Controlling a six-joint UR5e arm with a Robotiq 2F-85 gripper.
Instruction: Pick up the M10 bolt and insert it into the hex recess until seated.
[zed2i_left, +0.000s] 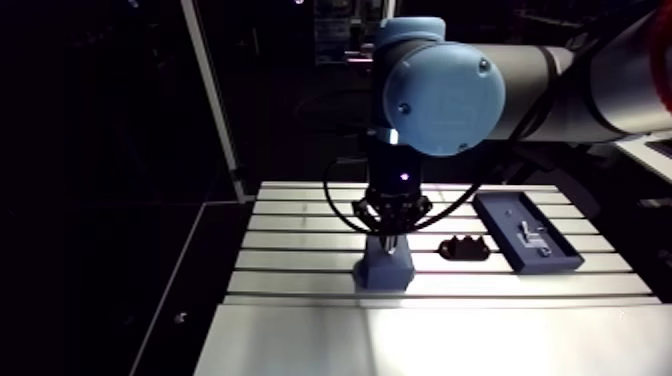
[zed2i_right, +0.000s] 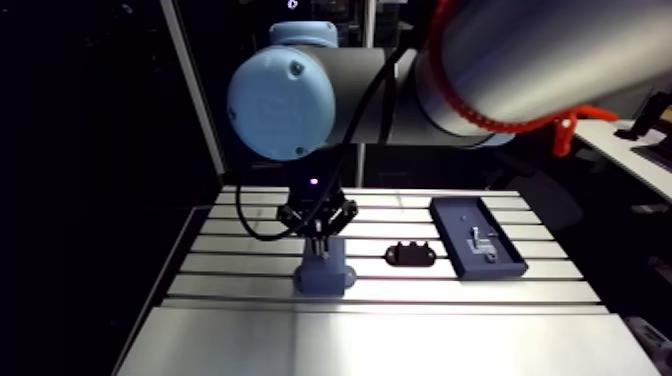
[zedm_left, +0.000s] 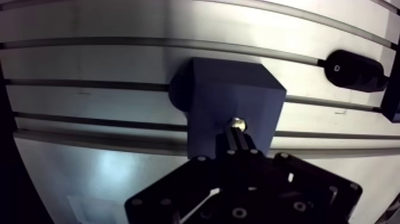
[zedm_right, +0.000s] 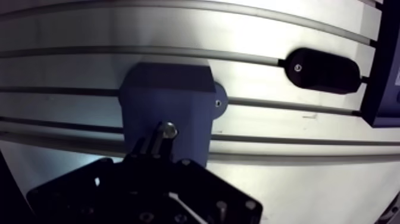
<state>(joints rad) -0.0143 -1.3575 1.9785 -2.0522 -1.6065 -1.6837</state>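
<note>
In the wrist view the M10 bolt (zedm_left: 237, 124) shows only its rounded metal end. The rest of it is covered by the gripper (zedm_left: 238, 137), whose dark fingers (zedm_left: 244, 143) clamp it. The hex recess cannot be seen, because bolt and fingers sit over that part of the blue block (zedm_left: 232, 95). Whether the bolt touches the block cannot be told. The block's near edge is hidden behind the gripper's body. The blue tray (zedm_right: 384, 77) is cut off by the frame edge, just beyond the black part (zedm_right: 321, 70). In the arm view, right of centre, the small metal pieces (zed2i_left: 533, 238) in the tray are too small to identify.
</note>
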